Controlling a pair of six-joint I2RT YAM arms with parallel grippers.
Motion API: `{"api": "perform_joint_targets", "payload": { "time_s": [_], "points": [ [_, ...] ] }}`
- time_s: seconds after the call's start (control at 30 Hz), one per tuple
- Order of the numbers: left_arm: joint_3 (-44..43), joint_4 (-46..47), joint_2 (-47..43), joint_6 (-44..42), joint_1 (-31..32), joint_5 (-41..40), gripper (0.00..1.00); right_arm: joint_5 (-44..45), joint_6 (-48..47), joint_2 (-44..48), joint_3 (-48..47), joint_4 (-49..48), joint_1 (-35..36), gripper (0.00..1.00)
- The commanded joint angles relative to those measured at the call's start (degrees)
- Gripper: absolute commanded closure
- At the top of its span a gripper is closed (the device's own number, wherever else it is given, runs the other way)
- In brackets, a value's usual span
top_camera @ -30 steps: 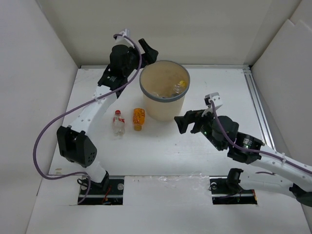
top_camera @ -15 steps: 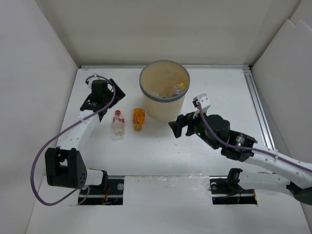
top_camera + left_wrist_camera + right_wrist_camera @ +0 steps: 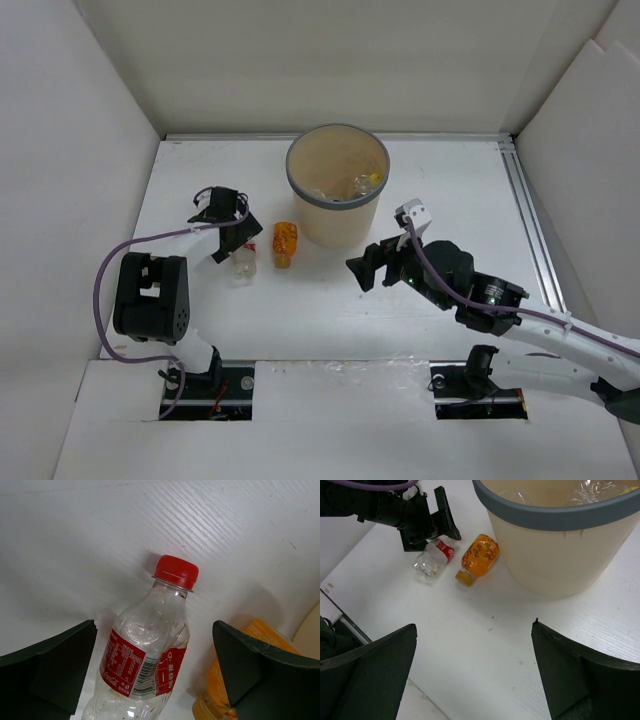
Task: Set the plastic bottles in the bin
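**Item: red-capped bottle [image 3: 145, 660].** Clear plastic with a red Coca-Cola label, lying on its side on the white surface [image 3: 330, 310], to the left of the bin [image 3: 296, 188]. Its cap points away from the left wrist camera.

- **Handling (judged):**
  - It looks empty, so it should be very light.
  - The thin walls are likely to dent under a hard squeeze.
  - The round, smooth body may roll or slip out sideways.
- **Best hold (judged):** across the labelled mid-body. The wrap should give some bite there, and the weight sits evenly. The neck under the cap is stiffer but narrow.

**Item: orange bottle [image 3: 285, 243].** Short, also lying down, just beside the red-capped one on its bin side and near the bin wall. The same handling notes probably apply.

**Item: bottles already in the bin [image 3: 365, 183].** Several clear ones lie at the bottom. I cannot count them exactly.

**Left pincer [image 3: 153, 629].** Spread wide and pinching nothing. Its two fingers straddle the red-capped bottle, one on each side of the label and both apart from the plastic. I cannot tell whether they are fully down to the bottle's level.

**Right pincer [image 3: 370, 265].** Spread wide and empty. It hangs over bare surface on the near side of the bin, well apart from both loose bottles.
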State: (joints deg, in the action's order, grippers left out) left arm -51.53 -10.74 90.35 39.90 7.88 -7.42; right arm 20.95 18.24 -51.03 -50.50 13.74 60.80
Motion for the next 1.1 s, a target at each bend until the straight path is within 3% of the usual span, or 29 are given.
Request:
{"api": "perform_joint_targets", "payload": {
  "time_s": [0.0,0.13,0.2,0.33,0.47,0.6,0.63,0.67,0.93,1.07],
  "points": [
    [0.7,2.8,-0.4,1.0,-0.1,1.0,0.03,-0.8,0.6,1.4,0.0,-2.8,-0.3,0.0],
    [2.9,3.4,0.7,1.0,-0.1,1.5,0.1,-0.8,1.7,1.5,0.6,-3.3,-0.3,0.0],
    [4.4,4.1,0.7,1.0,-0.1,2.1,0.22,-0.8,2.3,1.5,1.1,-3.8,-0.3,0.0],
    [4.9,4.6,1.9,1.0,-0.1,2.1,0.27,-1.9,2.9,1.5,1.1,-3.8,-0.3,0.0],
    [5.5,5.1,2.5,1.5,-0.1,3.3,0.71,-2.4,2.9,1.5,0.6,-3.8,-0.3,0.0],
    [5.5,5.1,0.4,2.3,-0.1,3.9,0.86,-2.9,2.9,1.5,0.1,-2.8,-0.3,0.0],
    [6.0,4.6,-0.7,3.1,-0.1,3.1,0.96,-3.5,2.9,1.5,-0.6,-2.8,-0.3,0.0],
    [6.0,4.6,-2.0,3.6,-0.1,2.6,1.0,-3.5,2.9,1.5,-0.6,-2.8,-0.3,0.0],
    [3.9,1.3,-19.8,3.2,1.6,-0.9,1.0,-15.2,2.2,-4.7,-4.5,-7.9,-0.3,0.0],
    [1.2,2.0,-27.8,-1.5,2.3,6.5,1.0,-22.3,2.2,-9.3,-5.8,-14.0,-0.3,0.0]
  ]
}}
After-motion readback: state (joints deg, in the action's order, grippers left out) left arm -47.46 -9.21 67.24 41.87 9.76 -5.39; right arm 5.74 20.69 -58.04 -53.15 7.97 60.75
